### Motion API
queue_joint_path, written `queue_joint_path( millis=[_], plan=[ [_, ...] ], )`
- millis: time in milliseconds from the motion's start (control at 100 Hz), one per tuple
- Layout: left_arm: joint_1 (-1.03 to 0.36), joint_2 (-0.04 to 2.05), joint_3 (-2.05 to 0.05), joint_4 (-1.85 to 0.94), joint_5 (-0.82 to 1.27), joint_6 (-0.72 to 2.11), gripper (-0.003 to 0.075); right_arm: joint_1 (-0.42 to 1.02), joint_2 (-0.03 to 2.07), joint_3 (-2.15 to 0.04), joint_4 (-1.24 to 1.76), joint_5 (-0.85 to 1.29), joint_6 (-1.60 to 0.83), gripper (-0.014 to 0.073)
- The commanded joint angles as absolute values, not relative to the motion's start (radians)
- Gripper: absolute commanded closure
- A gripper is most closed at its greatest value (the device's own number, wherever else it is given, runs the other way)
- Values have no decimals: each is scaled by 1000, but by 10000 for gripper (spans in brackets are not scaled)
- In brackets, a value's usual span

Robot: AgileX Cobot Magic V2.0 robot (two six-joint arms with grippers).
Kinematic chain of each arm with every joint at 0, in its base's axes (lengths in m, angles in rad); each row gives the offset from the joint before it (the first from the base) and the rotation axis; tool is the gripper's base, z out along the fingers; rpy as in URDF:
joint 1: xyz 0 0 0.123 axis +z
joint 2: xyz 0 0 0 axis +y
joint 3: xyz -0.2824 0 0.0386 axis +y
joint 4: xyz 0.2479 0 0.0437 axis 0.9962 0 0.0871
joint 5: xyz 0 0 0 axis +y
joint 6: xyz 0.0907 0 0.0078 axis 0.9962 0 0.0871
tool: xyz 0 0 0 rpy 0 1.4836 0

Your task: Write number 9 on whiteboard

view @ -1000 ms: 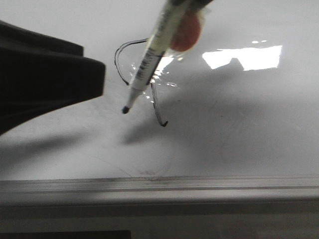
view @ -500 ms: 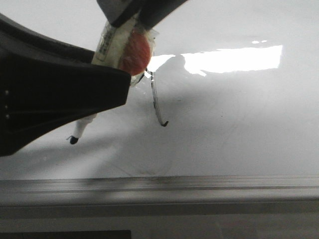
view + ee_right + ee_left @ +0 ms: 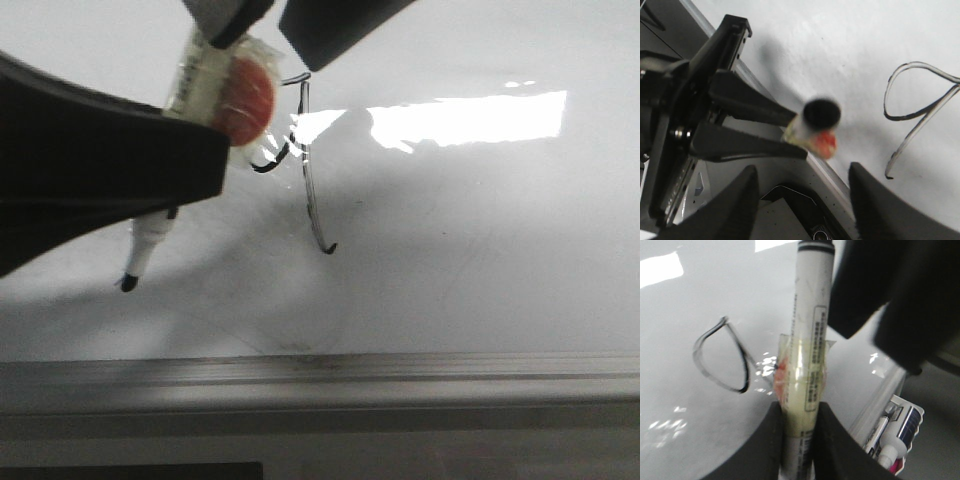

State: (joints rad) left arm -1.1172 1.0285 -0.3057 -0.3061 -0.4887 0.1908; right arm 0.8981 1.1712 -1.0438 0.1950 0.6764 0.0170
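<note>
The number 9 (image 3: 314, 200) is a thin black line on the whiteboard (image 3: 480, 260); its loop is partly hidden behind the marker (image 3: 222, 95). The 9 also shows in the left wrist view (image 3: 722, 360) and the right wrist view (image 3: 920, 105). My left gripper (image 3: 205, 150) is shut on the taped marker (image 3: 807, 365), whose tip (image 3: 127, 284) hangs just over the board, left of the 9. My right gripper (image 3: 265, 30) is open above the marker's back end, jaws apart on either side, not touching it. In the right wrist view it (image 3: 802, 200) is empty.
A grey metal ledge (image 3: 400, 375) runs along the board's near edge. A holder with spare markers (image 3: 892, 432) lies beyond the ledge in the left wrist view. A bright glare patch (image 3: 470, 118) lies on the board right of the 9.
The marker has passed from my right gripper to my left, which closed on it. My right jaws opened. The marker tip moved left and down, away from the 9's stem.
</note>
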Motion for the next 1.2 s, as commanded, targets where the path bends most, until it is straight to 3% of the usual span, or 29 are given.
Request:
queue_joint_path(
  millis=[0,250,860,1010,1100,1190],
  plan=[
    [-1126,978,-337,-565,-509,170,741,899,1153,-1070,187,605,8,134],
    [-1126,964,-337,-1060,-469,240,741,899,1153,-1070,189,607,8,195],
    [-1126,1034,-337,-958,-554,244,730,899,1151,-1070,205,618,10,196],
    [-1126,1034,-337,-951,-527,244,552,899,1145,-1070,205,620,10,206],
    [-1126,1034,-337,-951,-511,244,413,899,1137,-1070,205,620,10,269],
    [-1126,1034,-337,-950,-509,244,335,899,1121,-1070,194,622,10,340]
  ],
)
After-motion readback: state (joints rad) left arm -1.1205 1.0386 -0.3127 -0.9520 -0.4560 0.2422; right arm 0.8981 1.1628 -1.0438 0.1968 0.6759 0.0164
